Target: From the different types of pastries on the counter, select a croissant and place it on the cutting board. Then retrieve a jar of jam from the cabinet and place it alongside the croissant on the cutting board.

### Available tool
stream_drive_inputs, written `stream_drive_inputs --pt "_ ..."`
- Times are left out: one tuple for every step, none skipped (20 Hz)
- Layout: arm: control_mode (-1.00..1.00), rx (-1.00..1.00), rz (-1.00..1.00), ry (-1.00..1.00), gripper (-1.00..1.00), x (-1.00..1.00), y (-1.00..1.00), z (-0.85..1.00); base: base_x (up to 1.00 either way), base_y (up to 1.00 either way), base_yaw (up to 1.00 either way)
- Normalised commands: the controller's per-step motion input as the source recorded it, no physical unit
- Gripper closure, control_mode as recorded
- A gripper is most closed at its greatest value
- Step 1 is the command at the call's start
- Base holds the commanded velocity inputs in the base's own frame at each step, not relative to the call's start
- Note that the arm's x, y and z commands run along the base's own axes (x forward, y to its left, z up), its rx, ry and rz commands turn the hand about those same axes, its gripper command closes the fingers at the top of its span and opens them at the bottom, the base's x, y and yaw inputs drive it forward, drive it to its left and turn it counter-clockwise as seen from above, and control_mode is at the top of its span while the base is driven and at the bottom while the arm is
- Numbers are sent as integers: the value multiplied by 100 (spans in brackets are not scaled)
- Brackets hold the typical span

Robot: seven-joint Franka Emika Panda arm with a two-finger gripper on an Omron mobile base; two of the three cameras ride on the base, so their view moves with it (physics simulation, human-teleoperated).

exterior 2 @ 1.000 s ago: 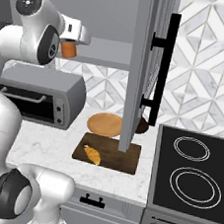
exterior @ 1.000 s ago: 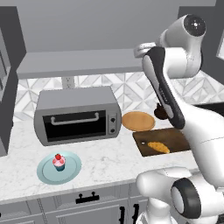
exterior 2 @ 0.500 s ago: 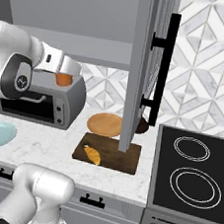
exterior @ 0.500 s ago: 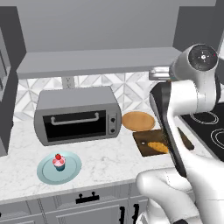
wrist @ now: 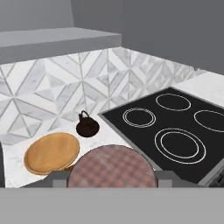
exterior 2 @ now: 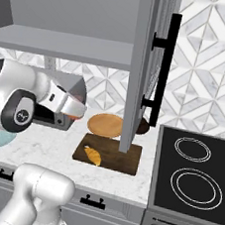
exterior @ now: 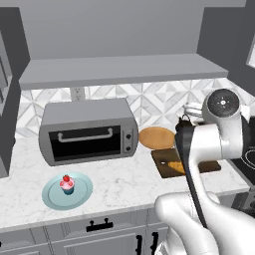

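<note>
Above the counter's (exterior 2: 55, 147) front edge, jam jar (exterior 2: 75, 114) clamped in gripper (exterior 2: 77, 112).
Croissant (exterior 2: 92, 155) lies at cutting board's (exterior 2: 121, 158) front-left corner.

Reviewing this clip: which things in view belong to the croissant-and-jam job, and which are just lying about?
Part of the job:
croissant, lying on the cutting board
jar of jam, held in the pincer
cabinet
counter

Lying about:
cupcake on the blue plate
toaster oven
tan plate
kettle
stove
</note>
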Motion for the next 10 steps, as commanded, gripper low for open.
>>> stream_drive_inputs --pt "-100 -12 -6 0 100 0 -40 -67 0 0 0" --pt "-100 -13 -5 0 100 0 -39 -79 0 0 0" --pt "-100 -14 -5 0 100 0 -41 -86 0 0 0" --pt "-100 -9 -2 0 100 0 -31 -87 0 0 0" --pt "-100 0 0 0 100 1 -26 -83 0 0 0" --pt "-100 0 0 0 100 4 -20 -85 0 0 0" --pt "-100 0 0 0 100 14 -11 -89 0 0 0" --pt "-100 0 0 5 100 27 -7 -100 0 0 0" --pt "-100 0 0 8 100 34 -4 -100 0 0 0" --pt "-100 0 0 10 100 49 -9 -100 0 0 0"
